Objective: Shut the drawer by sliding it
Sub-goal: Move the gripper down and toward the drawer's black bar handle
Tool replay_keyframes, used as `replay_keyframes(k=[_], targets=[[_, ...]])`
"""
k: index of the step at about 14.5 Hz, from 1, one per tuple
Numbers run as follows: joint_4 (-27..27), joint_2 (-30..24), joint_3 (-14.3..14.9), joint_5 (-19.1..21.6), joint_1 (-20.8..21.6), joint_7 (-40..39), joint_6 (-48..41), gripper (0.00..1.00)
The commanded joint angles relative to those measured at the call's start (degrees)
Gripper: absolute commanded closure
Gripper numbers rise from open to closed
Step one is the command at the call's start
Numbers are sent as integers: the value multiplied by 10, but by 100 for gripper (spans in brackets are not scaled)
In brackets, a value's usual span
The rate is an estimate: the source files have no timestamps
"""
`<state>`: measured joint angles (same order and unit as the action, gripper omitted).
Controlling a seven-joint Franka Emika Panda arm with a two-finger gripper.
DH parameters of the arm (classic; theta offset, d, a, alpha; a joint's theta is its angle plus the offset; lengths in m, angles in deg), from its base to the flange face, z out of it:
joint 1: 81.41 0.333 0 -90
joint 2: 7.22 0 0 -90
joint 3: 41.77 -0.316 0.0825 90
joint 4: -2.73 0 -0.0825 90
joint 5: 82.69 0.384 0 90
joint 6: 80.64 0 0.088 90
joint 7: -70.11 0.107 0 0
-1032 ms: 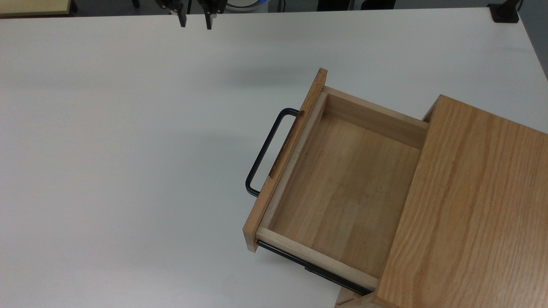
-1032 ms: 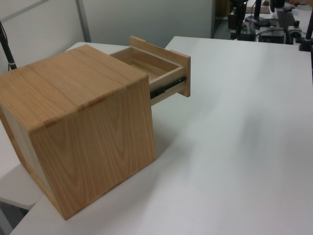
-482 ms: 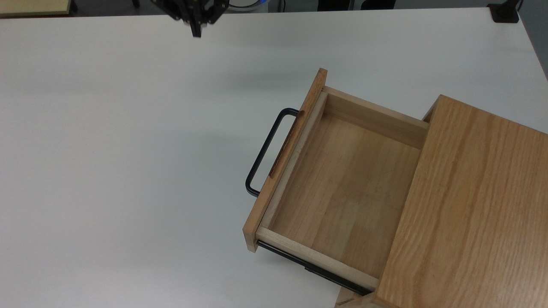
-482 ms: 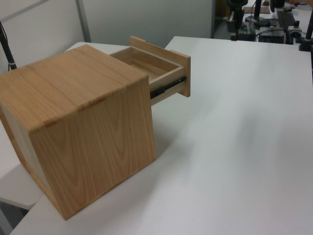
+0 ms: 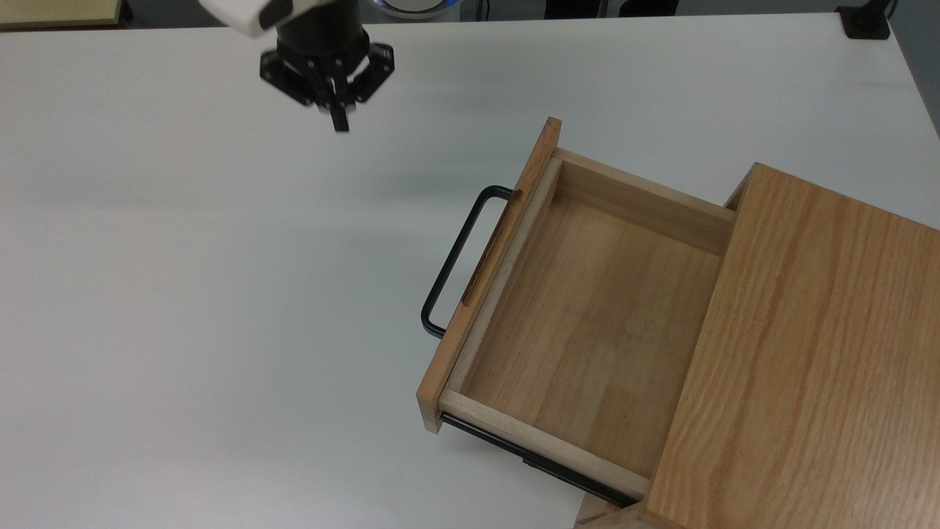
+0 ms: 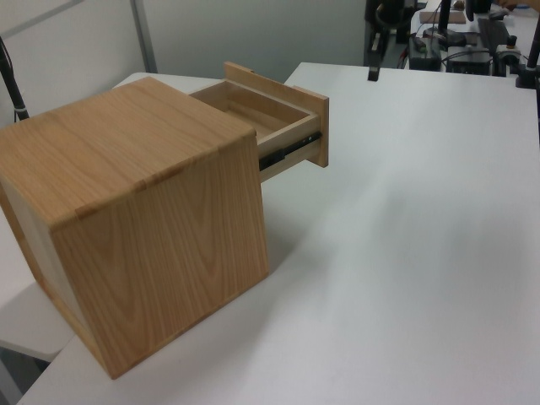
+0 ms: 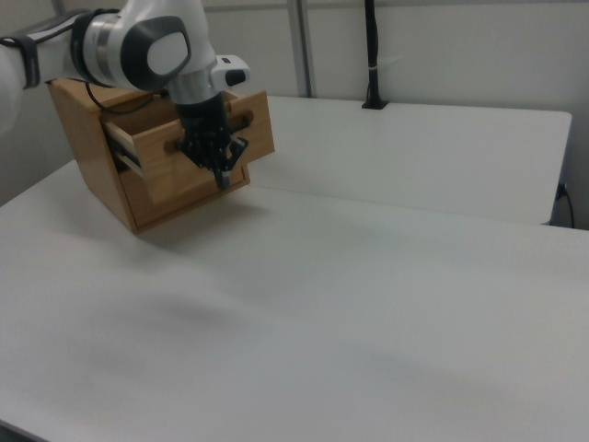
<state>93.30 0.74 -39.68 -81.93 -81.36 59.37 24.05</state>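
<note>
Robotics lab, broad white counter (image 5: 183, 294), white-and-black robot arm (image 7: 138, 46) over it, grey partition walls (image 7: 442, 51), black camera stands and cables (image 6: 456, 38) crowding the far edge

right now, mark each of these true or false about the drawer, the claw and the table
1. The drawer is pulled out of the cabinet. True.
2. The claw grips the black handle. False: it hangs over bare table, apart from the handle.
3. The drawer holds a tool. False: its wooden floor is bare.
4. The claw's fingers are together. True.
5. In the top view the handle faces the top view's left. True.
</note>
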Motion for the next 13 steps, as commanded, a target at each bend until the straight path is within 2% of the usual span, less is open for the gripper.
replay_keyframes(k=[1,2,7,13], targets=[[-46,48,7,56,6,-133,37,100],[-51,57,5,70,7,-161,50,100],[-60,73,-2,78,31,-237,116,100],[-61,96,-6,86,73,-243,163,100]])
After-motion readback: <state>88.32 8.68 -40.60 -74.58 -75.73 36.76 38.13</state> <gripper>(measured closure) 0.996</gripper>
